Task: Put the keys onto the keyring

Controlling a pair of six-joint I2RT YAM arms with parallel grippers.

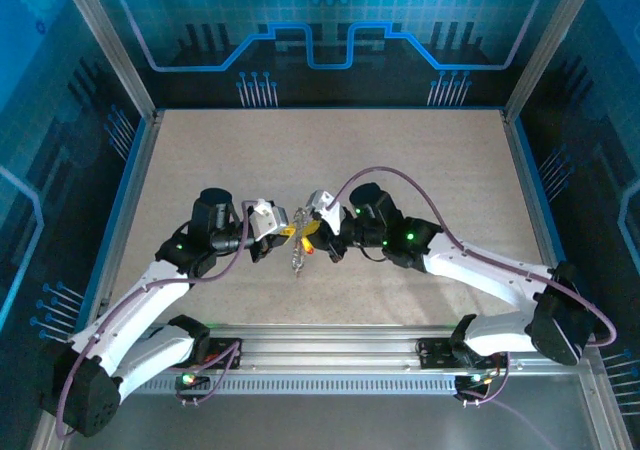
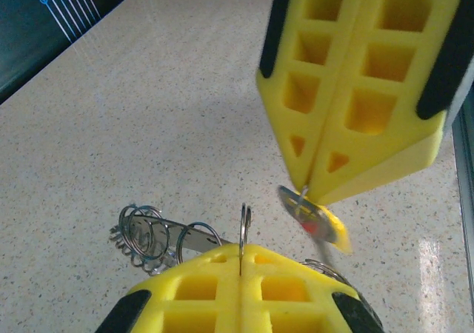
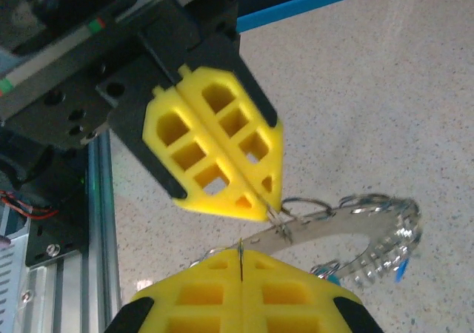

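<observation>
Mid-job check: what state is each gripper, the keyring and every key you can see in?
left gripper: jaws shut on one loop of the keyring
right gripper: jaws shut on a thin wire loop
keyring: one loop pinched, the rest trailing loose
yellow key: hanging loose below the right gripper's jaws
blue key: at the keyring's far end; threaded or not, cannot tell

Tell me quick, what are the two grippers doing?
Left gripper: shut on the keyring.
Right gripper: shut on a thin wire loop.
</observation>
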